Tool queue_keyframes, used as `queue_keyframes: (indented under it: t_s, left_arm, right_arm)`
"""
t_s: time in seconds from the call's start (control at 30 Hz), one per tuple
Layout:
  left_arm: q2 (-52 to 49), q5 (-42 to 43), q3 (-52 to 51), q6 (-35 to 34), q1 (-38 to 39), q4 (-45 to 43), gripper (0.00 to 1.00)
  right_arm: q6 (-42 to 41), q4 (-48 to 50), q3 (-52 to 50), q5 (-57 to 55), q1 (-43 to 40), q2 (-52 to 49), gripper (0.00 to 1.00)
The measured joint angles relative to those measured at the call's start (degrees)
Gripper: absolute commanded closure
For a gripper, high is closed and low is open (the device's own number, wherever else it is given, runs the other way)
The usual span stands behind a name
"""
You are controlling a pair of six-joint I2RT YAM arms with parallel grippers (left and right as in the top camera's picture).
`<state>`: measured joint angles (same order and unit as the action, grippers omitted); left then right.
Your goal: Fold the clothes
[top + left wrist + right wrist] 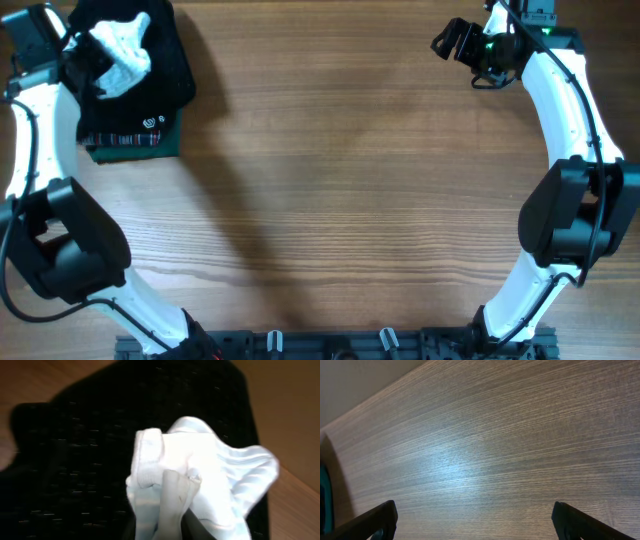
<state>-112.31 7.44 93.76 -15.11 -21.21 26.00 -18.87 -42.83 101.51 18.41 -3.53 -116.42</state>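
Plainly, the folding is well along. The pale striped garment [122, 55] lies in a crumpled heap on top of the black knit garment [155, 95], bunched rather than flat, with no crease or neat edge to be seen. The left gripper [88, 58] stands over the black knit garment too, its jaws drawn narrow on a pinch of the pale fabric (the wrist view shows cloth gathered round one finger [172, 502]), so I judge the step in hand to be the laying and straightening of the pale garment on the stack. The right gripper [455, 40] hangs well apart from the black knit garment, far across the table [340, 200], jaws spread wide and holding nothing. A dark green garment [130, 150] peeps out from beneath the black knit garment. Left to do, as I judge it: letting go of the small piece and tidying it on top of the stack.
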Motion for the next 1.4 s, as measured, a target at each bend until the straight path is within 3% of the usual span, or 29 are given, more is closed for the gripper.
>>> queue_keyframes:
  t_s: [0.03, 0.13, 0.2, 0.23, 0.57, 0.83, 1.27, 1.4]
  left_arm:
    - [0.0, -0.09, 0.0, 0.02, -0.28, 0.13, 0.67]
    - [0.0, -0.26, 0.0, 0.63, -0.79, 0.79, 0.26]
    - [0.0, -0.11, 0.0, 0.94, -0.61, 1.03, 0.14]
    - [0.0, -0.02, 0.0, 1.07, -0.44, 1.07, 0.14]
    - [0.0, 0.61, 0.0, 2.47, 2.89, -0.79, 0.26]
    - [0.02, 0.59, 0.0, 4.24, 3.06, -1.79, 0.48]
    - [0.13, 0.5, 0.02, 7.1, 3.13, -4.85, 0.49]
    - [0.13, -0.13, 0.26, 7.63, 3.13, -5.03, 0.58]
  right_arm:
    - [0.0, 0.0, 0.0, 0.0, 0.0, 0.0, 0.01]
    - [-0.04, 0.02, 0.0, 0.0, 0.0, 0.0, 0.0]
    - [-0.22, 0.04, 0.0, 0.0, 0.0, 0.0, 0.01]
    - [-0.31, 0.04, 0.0, 0.0, 0.0, 0.0, 0.0]
    - [-0.42, 0.04, 0.0, 0.0, 0.0, 0.0, 0.01]
    - [-0.42, 0.09, 0.0, 0.02, 0.0, 0.0, 0.01]
    - [-0.42, 0.13, 0.0, 0.0, 0.0, 0.0, 0.01]
    - [-0.39, 0.15, 0.0, 0.0, 0.0, 0.0, 0.01]
